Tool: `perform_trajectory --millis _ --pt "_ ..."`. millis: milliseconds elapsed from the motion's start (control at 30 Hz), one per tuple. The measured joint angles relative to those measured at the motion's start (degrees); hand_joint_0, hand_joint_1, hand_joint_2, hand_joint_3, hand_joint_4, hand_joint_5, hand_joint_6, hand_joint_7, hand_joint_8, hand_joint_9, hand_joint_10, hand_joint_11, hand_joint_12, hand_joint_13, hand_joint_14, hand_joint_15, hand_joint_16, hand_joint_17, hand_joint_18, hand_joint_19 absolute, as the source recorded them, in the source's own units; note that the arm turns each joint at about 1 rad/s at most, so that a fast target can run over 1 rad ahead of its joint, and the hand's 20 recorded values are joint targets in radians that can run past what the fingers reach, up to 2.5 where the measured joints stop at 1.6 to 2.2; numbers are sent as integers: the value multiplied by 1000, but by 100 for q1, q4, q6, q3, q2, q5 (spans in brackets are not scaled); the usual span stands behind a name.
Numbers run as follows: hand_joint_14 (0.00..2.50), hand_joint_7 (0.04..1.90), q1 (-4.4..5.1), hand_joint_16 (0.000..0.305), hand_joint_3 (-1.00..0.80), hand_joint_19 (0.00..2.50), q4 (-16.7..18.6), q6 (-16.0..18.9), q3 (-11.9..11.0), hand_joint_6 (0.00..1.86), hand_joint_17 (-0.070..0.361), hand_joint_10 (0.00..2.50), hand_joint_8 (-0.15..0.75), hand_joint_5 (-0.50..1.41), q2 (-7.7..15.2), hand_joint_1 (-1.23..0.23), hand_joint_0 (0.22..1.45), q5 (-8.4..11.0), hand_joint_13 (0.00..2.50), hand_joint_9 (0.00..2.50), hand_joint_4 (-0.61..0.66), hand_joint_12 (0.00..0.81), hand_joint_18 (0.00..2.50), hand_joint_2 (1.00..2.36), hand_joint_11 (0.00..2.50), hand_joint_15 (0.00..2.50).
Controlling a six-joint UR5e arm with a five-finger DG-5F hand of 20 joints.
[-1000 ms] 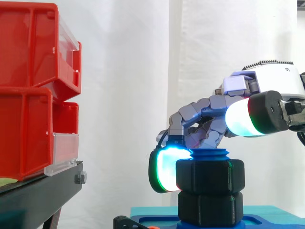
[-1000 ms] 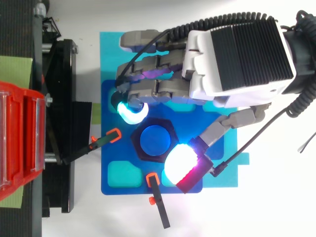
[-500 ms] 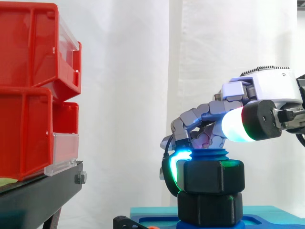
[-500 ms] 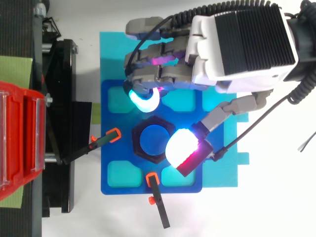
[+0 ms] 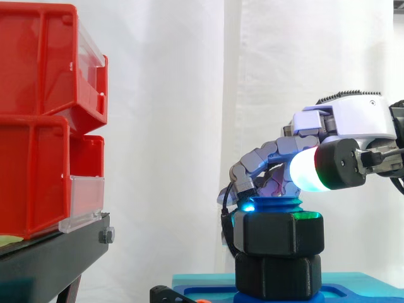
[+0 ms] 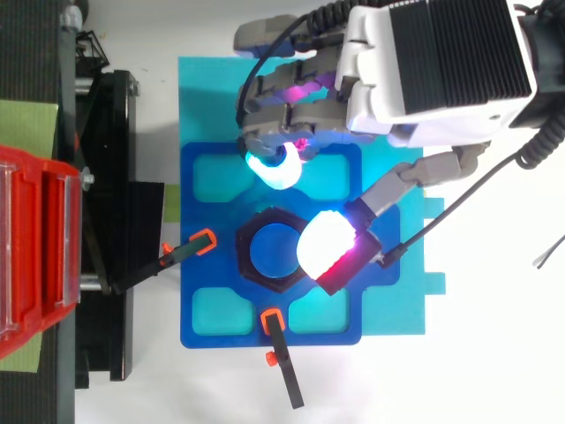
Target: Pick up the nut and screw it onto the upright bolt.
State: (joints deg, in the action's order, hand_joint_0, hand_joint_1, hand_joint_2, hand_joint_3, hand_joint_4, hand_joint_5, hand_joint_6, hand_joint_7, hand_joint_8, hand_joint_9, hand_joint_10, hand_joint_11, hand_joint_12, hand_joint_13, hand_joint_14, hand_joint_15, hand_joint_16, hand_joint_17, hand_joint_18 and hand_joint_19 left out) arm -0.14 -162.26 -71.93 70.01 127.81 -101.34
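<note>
The black hex nut [image 5: 279, 233] sits threaded on the upright blue bolt [image 6: 275, 252], whose top [image 5: 278, 205] pokes out above it. Beneath the nut is a second black hex piece [image 5: 278, 276]. My hand [image 6: 433, 71] arches over the bolt from the right, open, its fingers loosely bent and spread wider than the nut. The thumb pad [image 6: 325, 249], glowing white and red, hovers over the nut's right edge and stands above it in the side view. A cyan fingertip [image 6: 275, 170] hangs on the nut's far side, apart from its rim [image 6: 247, 265].
The bolt stands in a dark blue fixture plate [image 6: 187, 265] on a teal base. Two black clamps with orange tips [image 6: 190, 252] [image 6: 281, 362] reach in from the left and front. Red bins [image 5: 38, 113] on a black stand [image 5: 57, 252] rise at the left.
The hand has shifted toward the far side of the plate. The cyan fingertip left the nut's left side and went round behind it, and the thumb pad slid from beside the nut to over its edge.
</note>
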Motion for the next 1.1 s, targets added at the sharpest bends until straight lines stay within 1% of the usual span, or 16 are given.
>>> perform_trajectory --millis 67,167,233,367,433,467,567,800,933,1100 --pt "0 914 -18 33 -500 0 11 -3 0 504 74 0 270 -73 0 -305 492 -2 641 1092 255 302 271 1000 0 0" --pt "0 799 -44 37 -500 0 39 -5 -2 503 83 0 272 -117 -1 -322 473 -7 578 981 232 321 217 1000 0 0" --pt "0 733 -55 38 -500 0 64 -5 -2 502 86 0 268 -135 -1 -324 463 -11 556 957 212 326 192 1000 0 0" --pt "0 622 -73 45 -500 0 135 -6 -4 501 101 0 260 -178 0 -330 417 -22 397 733 171 360 45 1000 0 0" --pt "0 609 -79 48 -500 0 167 -6 -4 501 108 0 271 -192 0 -363 394 -29 323 636 168 374 0 1000 0 0" --pt "0 611 -80 51 -500 0 175 -6 -3 501 114 0 274 -206 0 -424 372 -30 250 514 163 389 0 1000 0 0" --pt "0 629 -82 53 -500 0 189 -6 -2 501 120 0 286 -221 -1 -521 353 -34 185 423 166 401 0 1000 0 0" --pt "0 640 -52 55 -500 0 163 -6 -2 501 124 0 286 -213 -1 -517 341 -34 138 373 174 408 0 1000 0 0" --pt "0 654 -14 57 -500 0 122 -6 -2 501 127 0 287 -220 -1 -513 331 -30 88 320 176 414 0 1000 0 0" --pt "0 710 56 57 -500 0 -5 -6 -1 502 128 0 289 -225 -1 -587 324 -25 81 290 190 416 0 1000 0 0"
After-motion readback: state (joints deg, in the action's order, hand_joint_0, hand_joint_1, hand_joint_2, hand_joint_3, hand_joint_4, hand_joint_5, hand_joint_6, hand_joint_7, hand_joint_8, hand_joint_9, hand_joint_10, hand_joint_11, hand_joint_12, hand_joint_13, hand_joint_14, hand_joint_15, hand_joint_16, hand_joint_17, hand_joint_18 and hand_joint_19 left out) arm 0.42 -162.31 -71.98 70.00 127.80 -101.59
